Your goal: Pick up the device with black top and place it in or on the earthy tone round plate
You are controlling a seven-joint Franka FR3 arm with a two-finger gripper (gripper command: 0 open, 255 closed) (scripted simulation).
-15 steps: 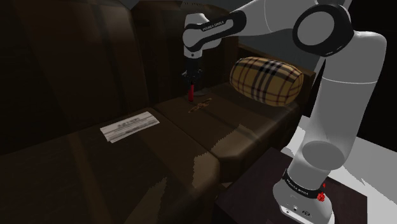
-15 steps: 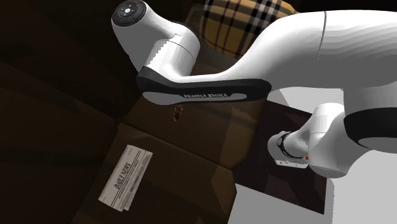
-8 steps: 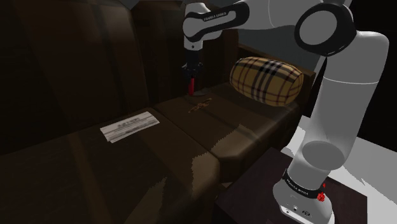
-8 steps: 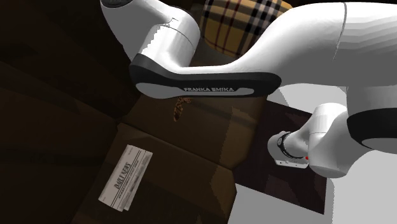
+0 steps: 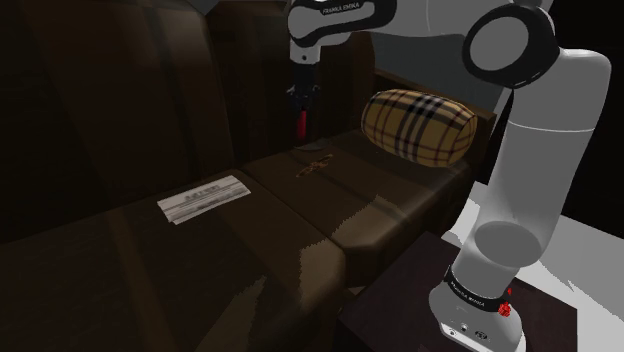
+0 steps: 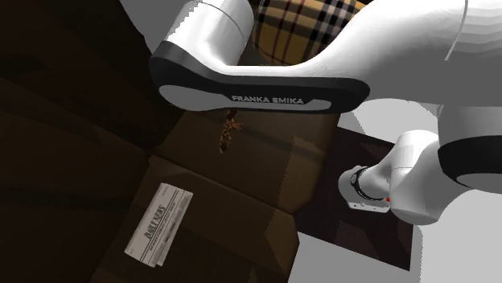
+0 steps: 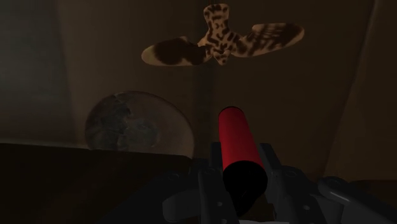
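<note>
Gripper [image 5: 299, 108] clamped on red device [image 7: 238, 143] with black top.
It hangs above the dark sofa [image 5: 330, 205], with the round mottled plate [image 7: 137, 122] below.

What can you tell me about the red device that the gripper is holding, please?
The red device is a smooth cylinder with a rounded red end and a black end nearest the hand. The gripper clasps it near the black end, one finger on each side. In the shoulder view it hangs upright, red end down, above the dark sofa seat, touching nothing but the fingers.
</note>
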